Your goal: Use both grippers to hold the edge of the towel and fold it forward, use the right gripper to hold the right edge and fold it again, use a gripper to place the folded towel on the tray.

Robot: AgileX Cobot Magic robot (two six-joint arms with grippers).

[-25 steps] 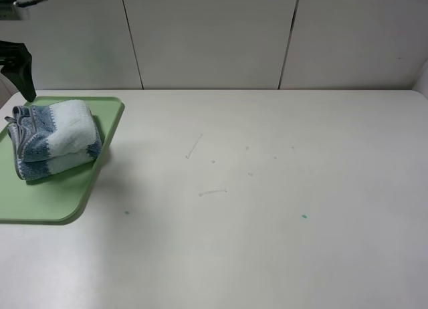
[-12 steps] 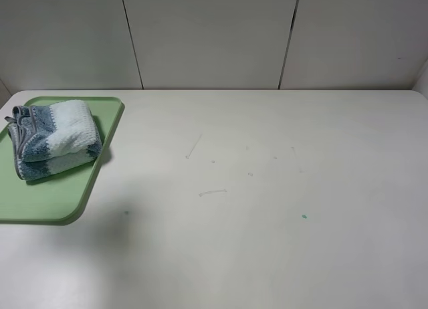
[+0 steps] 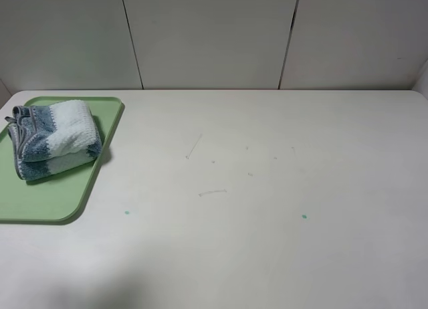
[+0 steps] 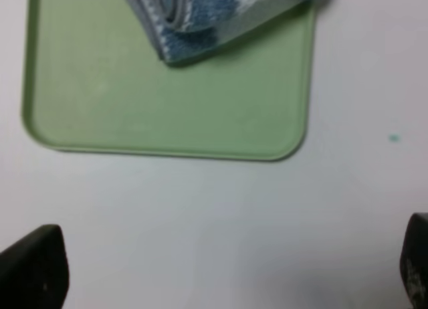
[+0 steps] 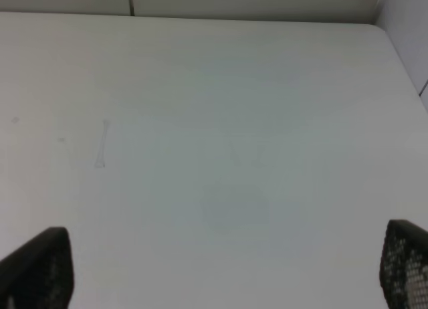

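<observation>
- In the left wrist view we see the left gripper [image 4: 221,272] nearest of all: only two black finger ends at the frame's corners, spread wide over bare table with nothing between them; the high camera shows no gripper.
- In the right wrist view the right gripper [image 5: 217,269] is likewise spread wide, its black finger ends [image 5: 37,265] rough-textured, pinching nothing above the table [image 5: 221,122].
- From the high camera we see the whole smooth white table [image 3: 267,188], marked with faint scratches and two small teal specks [image 3: 304,217]; the left wrist view catches one speck only.
- Farther back at the table's left sits the tray [image 3: 47,202], flat light-green plastic with rounded corners and a low raised rim.
- The towel [image 3: 53,138] lies folded in a thick bundle on the far half of the tray, nubby terry in slate-blue and white bands, its grey hem [image 3: 20,145] showing in layers at the left end.
- The left wrist view shows just a corner of the towel [image 4: 200,21] and its stacked folds.
</observation>
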